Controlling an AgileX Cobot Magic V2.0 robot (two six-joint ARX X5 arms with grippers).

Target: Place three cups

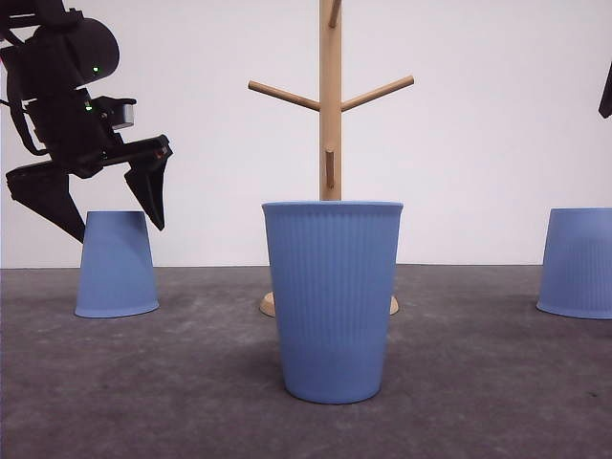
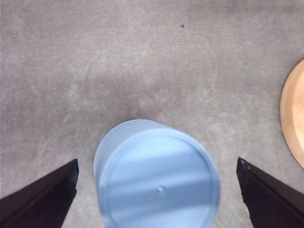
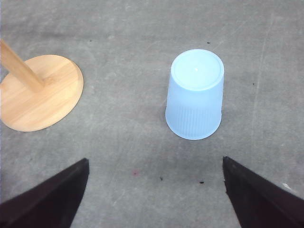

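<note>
Barely begun: left gripper [image 1: 107,196] spread above upturned left cup [image 1: 117,264], middle cup [image 1: 332,298] upright, right cup [image 1: 578,261] untouched.

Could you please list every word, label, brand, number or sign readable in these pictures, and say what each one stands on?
None: no readable text appears in any view.
The light-blue ribbed cup standing upright in the middle, the upside-down light-blue cup on the left and the upside-down light-blue cup on the right carry only ribbing.
The wooden cup tree with pegs, the grey table and the black left gripper bear no lettering; its two green lights are not signs.
</note>
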